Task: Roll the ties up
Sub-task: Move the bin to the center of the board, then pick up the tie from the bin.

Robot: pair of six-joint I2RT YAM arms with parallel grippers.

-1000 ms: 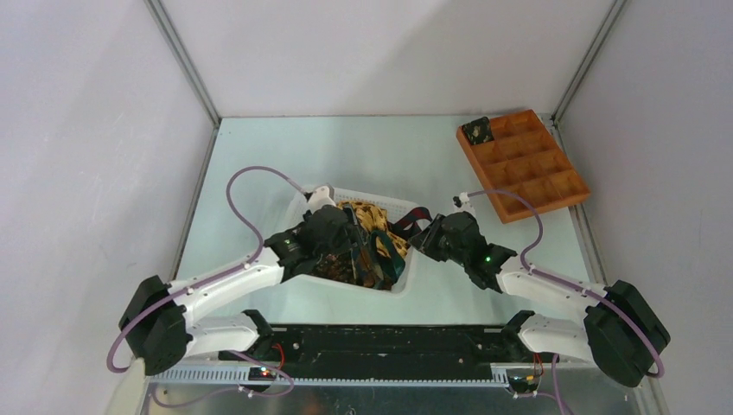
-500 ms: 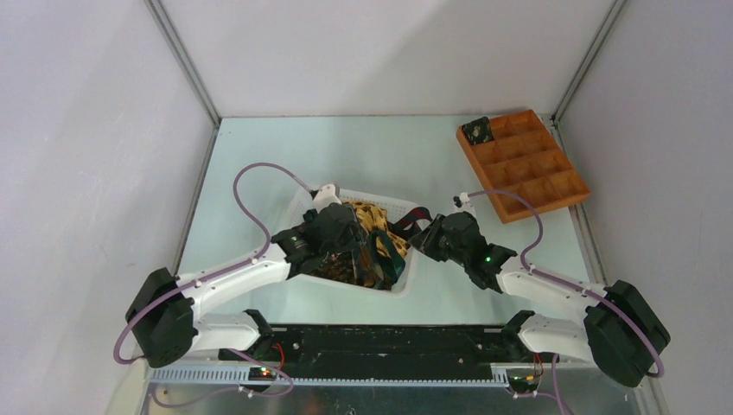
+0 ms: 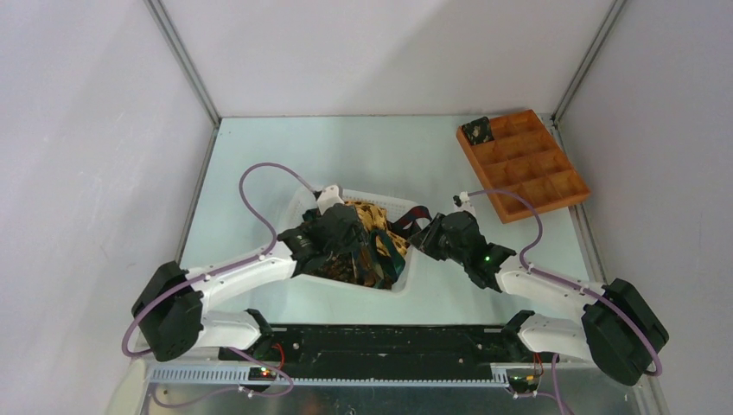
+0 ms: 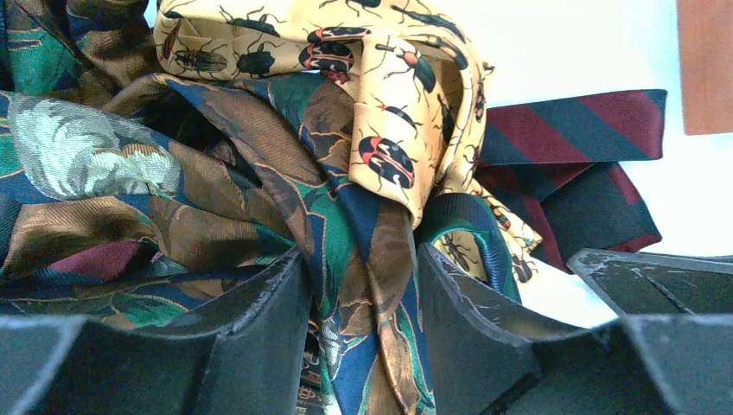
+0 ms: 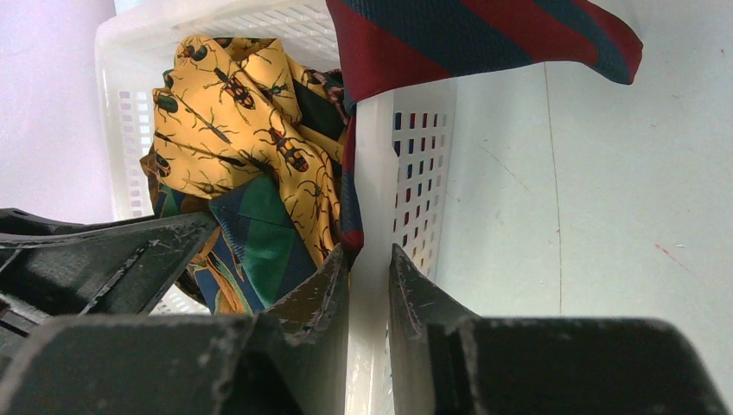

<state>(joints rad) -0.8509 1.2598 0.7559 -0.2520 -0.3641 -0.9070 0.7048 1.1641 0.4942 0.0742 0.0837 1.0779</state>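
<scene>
Several ties lie heaped in the white basket (image 3: 346, 289). In the left wrist view a dark green, blue and brown patterned tie (image 4: 344, 226) runs between my left gripper's (image 4: 363, 290) jaws, which are closing on it. A yellow beetle-print tie (image 4: 380, 86) and a maroon striped tie (image 4: 570, 130) lie behind. My left gripper (image 3: 359, 251) is inside the basket. My right gripper (image 3: 421, 238) is at the basket's right side. In the right wrist view my right gripper (image 5: 369, 268) is shut on the basket's white wall (image 5: 373, 164). The maroon tie (image 5: 467, 35) hangs over that wall.
An orange-brown compartment tray (image 3: 523, 164) stands at the back right, with one small dark rolled tie (image 3: 476, 131) in its far left compartment. Grey walls close the table on three sides. My left finger (image 5: 104, 259) shows in the right wrist view.
My left arm has shifted a little to the right over the basket, its elbow and cable moving with it. My right arm and the basket have stayed put.
</scene>
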